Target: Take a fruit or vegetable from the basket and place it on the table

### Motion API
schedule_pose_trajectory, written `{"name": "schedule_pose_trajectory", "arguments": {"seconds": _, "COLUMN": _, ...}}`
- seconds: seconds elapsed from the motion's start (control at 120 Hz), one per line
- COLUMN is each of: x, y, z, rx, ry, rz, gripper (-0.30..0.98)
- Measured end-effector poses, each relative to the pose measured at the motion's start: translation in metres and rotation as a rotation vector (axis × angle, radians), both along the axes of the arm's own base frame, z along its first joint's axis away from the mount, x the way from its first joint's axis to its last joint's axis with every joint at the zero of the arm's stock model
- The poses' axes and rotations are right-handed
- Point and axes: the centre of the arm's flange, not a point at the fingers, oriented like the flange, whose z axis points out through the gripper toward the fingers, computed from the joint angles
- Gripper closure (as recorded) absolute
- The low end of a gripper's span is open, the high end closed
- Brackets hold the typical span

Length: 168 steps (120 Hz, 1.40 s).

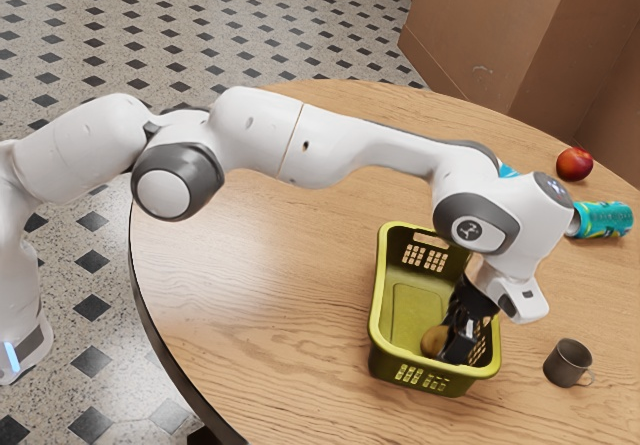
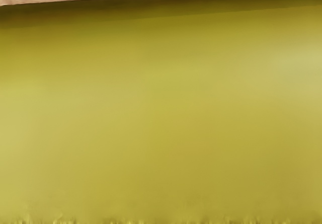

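Down inside the yellow-green basket [image 1: 386,305], my gripper [image 1: 446,353] is at the end toward the exterior view's lower right. A round brownish fruit or vegetable [image 1: 434,341] lies low in the basket, right against the gripper's exterior-view left side and partly hidden by it. Whether the fingers are apart or closed on it cannot be told. In the wrist view the basket's yellow-green wall [image 2: 161,103] is very close to the hand.
On the round wooden table [image 1: 250,295], a grey metal mug [image 1: 568,363] stands to the basket's exterior-view right. Farther back are a teal can [image 1: 604,219] and a red fruit [image 1: 574,164].
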Motion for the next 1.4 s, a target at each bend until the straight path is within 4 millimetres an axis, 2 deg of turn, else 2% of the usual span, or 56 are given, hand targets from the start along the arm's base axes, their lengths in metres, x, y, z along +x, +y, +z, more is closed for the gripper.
{"name": "schedule_pose_trajectory", "arguments": {"seconds": 0.217, "x": -0.002, "y": 0.003, "z": 0.008, "rx": 0.015, "ry": 0.002, "rz": 0.001, "gripper": 0.30}}
{"name": "schedule_pose_trajectory", "arguments": {"seconds": 0.633, "x": -0.016, "y": 0.013, "z": 0.068, "rx": 0.043, "ry": -0.048, "rz": 0.002, "gripper": 0.27}}
{"name": "schedule_pose_trajectory", "arguments": {"seconds": 0.758, "x": -0.021, "y": 0.018, "z": 0.096, "rx": 0.049, "ry": -0.074, "rz": 0.006, "gripper": 0.26}}
{"name": "schedule_pose_trajectory", "arguments": {"seconds": 0.983, "x": -0.041, "y": 0.031, "z": 0.152, "rx": 0.067, "ry": -0.115, "rz": 0.017, "gripper": 0.26}}
{"name": "schedule_pose_trajectory", "arguments": {"seconds": 1.05, "x": -0.050, "y": 0.038, "z": 0.174, "rx": 0.081, "ry": -0.133, "rz": 0.030, "gripper": 0.25}}
{"name": "schedule_pose_trajectory", "arguments": {"seconds": 1.142, "x": -0.062, "y": 0.052, "z": 0.194, "rx": 0.104, "ry": -0.131, "rz": 0.054, "gripper": 0.25}}
{"name": "schedule_pose_trajectory", "arguments": {"seconds": 1.192, "x": -0.072, "y": 0.067, "z": 0.202, "rx": 0.135, "ry": -0.118, "rz": 0.079, "gripper": 0.24}}
{"name": "schedule_pose_trajectory", "arguments": {"seconds": 1.258, "x": -0.088, "y": 0.081, "z": 0.206, "rx": 0.169, "ry": -0.093, "rz": 0.099, "gripper": 0.24}}
{"name": "schedule_pose_trajectory", "arguments": {"seconds": 1.333, "x": -0.115, "y": 0.101, "z": 0.206, "rx": 0.198, "ry": -0.073, "rz": 0.119, "gripper": 0.25}}
{"name": "schedule_pose_trajectory", "arguments": {"seconds": 1.4, "x": -0.128, "y": 0.120, "z": 0.203, "rx": 0.204, "ry": -0.067, "rz": 0.145, "gripper": 0.26}}
